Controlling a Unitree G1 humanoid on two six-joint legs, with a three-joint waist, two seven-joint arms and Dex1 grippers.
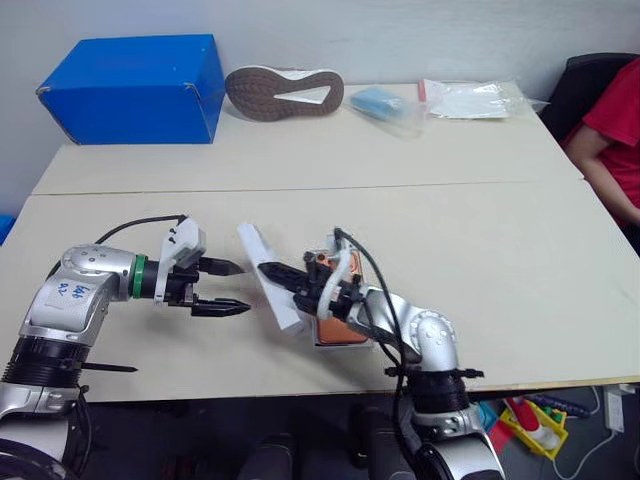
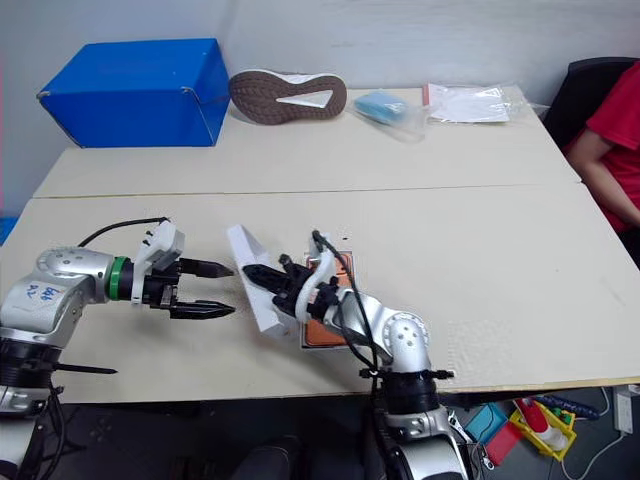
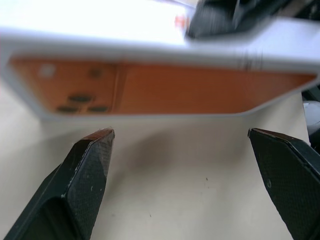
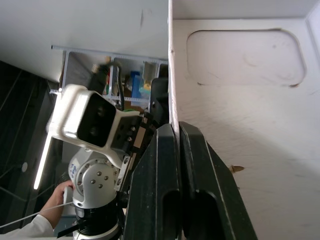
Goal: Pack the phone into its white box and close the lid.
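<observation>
Two pale tabletops pushed together (image 1: pixel 480 230) fill the head camera's view, with a grey wall behind. Along the far edge sit a big blue box (image 1: pixel 135 88), a shoe (image 1: pixel 284 92) lying sole-up, a light-blue packet (image 1: pixel 382 103) and a clear plastic bag (image 1: pixel 470 98). A person in a red sleeve (image 1: pixel 612 125) sits at the right edge. At the near edge, the left gripper (image 1: pixel 228 287) hangs just above the table with its two black fingers spread wide apart and nothing between them, pointing toward the lid (image 1: pixel 270 277). The lid stands tilted up on its long edge. The right gripper (image 1: pixel 268 270) reaches in from the other side, fingers pressed together on the lid's upper edge. Just behind the right wrist, the white box (image 1: pixel 340 325) lies flat on the table, and the orange phone (image 1: pixel 345 329) shows inside it, partly hidden by the arm.

Seen from the left wrist, the two fingertips (image 3: pixel 95 150) stand well apart over bare table, and straight ahead is the lid's outer face with its printed orange phone picture (image 3: pixel 165 92).

From the right wrist, the two fingers (image 4: pixel 175 165) are closed on the thin wall of the lid, whose white inner face with a rounded recess (image 4: pixel 245 55) is beside them. Beyond sits the left gripper's wrist housing (image 4: pixel 92 117), and a person's hand (image 4: pixel 55 197) shows low in the background.
</observation>
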